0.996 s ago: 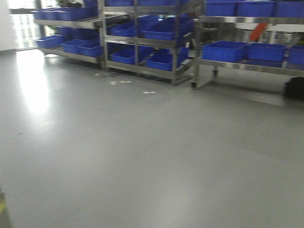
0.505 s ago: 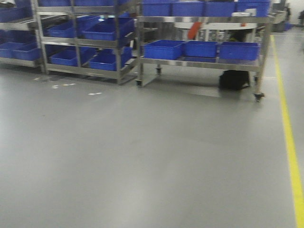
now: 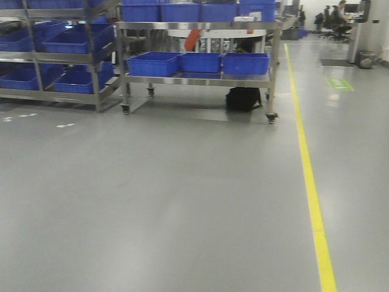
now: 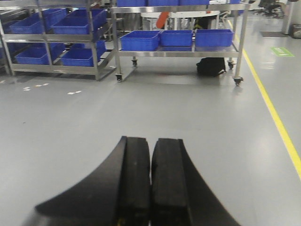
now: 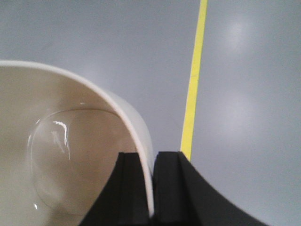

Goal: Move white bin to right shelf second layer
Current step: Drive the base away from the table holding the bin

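1. As the front view swings rightward, the wheeled steel rack (image 3: 197,78) with its blue crates (image 3: 200,62) drifts left in frame, and a yellow floor line (image 3: 310,182) enters.
2. Right tool (image 5: 153,188): clamped on the wall of the white bin (image 5: 70,155), which is carried above the floor (image 5: 94,33).
3. Left tool (image 4: 150,183): pads pressed together, empty.
4. Judged stage: transit. The rack lies well apart, so placement is not yet begun.

The white bin (image 5: 70,141) runs off the left and bottom edges of the right wrist view, hiding its left and near sides. The fingers (image 5: 174,188) of the right gripper (image 5: 153,162) on its rim are cut off below. An orange object (image 3: 192,40), half hidden behind the far steel rack (image 3: 194,79), is too blurred to identify.
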Robot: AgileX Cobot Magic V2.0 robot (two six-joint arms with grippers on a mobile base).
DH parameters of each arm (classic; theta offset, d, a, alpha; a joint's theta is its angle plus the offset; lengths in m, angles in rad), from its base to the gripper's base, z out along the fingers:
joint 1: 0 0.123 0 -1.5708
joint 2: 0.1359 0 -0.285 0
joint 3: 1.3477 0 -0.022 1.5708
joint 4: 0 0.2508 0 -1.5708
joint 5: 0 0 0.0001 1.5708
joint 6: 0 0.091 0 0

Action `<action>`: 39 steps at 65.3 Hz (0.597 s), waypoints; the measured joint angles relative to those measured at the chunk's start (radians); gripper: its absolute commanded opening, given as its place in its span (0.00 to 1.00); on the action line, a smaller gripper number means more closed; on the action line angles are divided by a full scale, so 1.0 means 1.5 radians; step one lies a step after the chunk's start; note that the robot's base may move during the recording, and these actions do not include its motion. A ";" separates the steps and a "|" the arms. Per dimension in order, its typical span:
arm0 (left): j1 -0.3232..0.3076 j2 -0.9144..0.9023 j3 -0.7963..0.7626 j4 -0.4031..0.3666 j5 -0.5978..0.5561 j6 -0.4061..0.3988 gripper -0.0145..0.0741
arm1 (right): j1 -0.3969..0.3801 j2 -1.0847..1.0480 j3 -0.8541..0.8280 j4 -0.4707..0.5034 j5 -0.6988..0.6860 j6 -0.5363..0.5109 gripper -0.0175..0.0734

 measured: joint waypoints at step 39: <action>0.000 0.000 0.000 0.000 0.000 0.000 0.26 | 0.000 0.000 0.000 0.000 0.000 0.000 0.25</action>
